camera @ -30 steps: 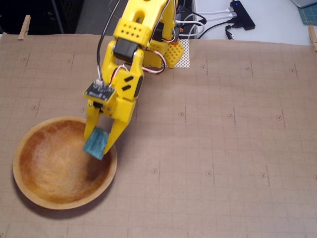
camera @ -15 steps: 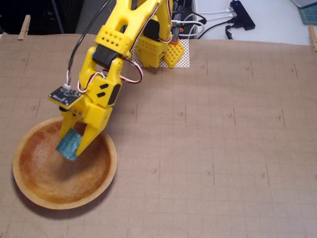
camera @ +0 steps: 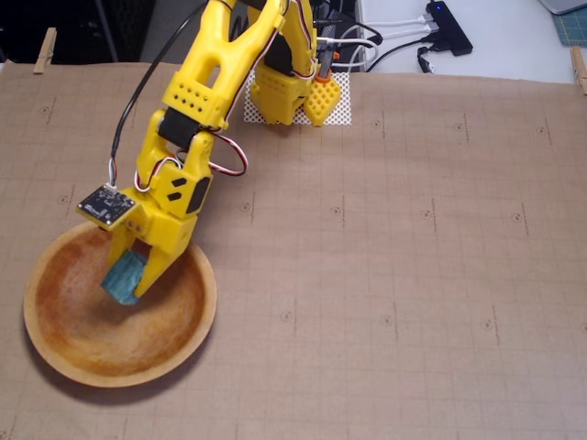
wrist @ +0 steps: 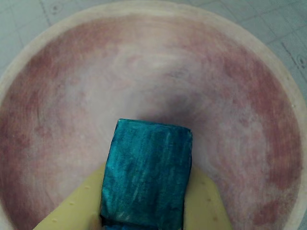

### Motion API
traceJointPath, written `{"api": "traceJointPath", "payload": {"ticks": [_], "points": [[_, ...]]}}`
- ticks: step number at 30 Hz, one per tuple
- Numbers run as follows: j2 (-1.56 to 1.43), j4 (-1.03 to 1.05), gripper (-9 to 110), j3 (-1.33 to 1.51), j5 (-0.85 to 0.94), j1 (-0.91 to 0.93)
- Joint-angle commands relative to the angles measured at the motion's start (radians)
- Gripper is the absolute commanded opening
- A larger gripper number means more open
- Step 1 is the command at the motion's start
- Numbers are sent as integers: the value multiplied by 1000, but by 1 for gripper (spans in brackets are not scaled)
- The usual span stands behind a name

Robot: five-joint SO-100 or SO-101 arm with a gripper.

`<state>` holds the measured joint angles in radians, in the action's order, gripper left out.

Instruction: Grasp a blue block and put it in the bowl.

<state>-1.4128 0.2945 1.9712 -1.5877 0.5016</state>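
The teal-blue block point(wrist: 146, 175) is clamped between my two yellow fingers point(wrist: 206, 206) and fills the lower middle of the wrist view. Behind it lies the inside of the wooden bowl point(wrist: 240, 96), filling the frame. In the fixed view my gripper point(camera: 128, 275) hangs over the upper part of the bowl point(camera: 55, 339) at the lower left, shut on the block point(camera: 124, 275), which sits within the bowl's rim and just above its floor. I cannot tell if the block touches the bowl.
The bowl stands on a brown gridded mat point(camera: 385, 275). The arm's yellow base point(camera: 293, 92) stands on a white perforated plate at the back. Cables and a black hub point(camera: 449, 27) lie beyond the mat's far edge.
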Motion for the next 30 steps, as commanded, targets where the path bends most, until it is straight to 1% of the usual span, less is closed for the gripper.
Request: {"api": "traceJointPath", "payload": {"ticks": [1,5,10,14,21,30], "points": [[-26,-34,16,-35,-6,11],[-28,-37,30,-32,-8,2],[-37,-37,39,-29,-9,-18],[-66,-23,39,-35,-11,-23],[-252,6,39,-14,-11,-97],[-546,279,39,-64,-11,-193]]}}
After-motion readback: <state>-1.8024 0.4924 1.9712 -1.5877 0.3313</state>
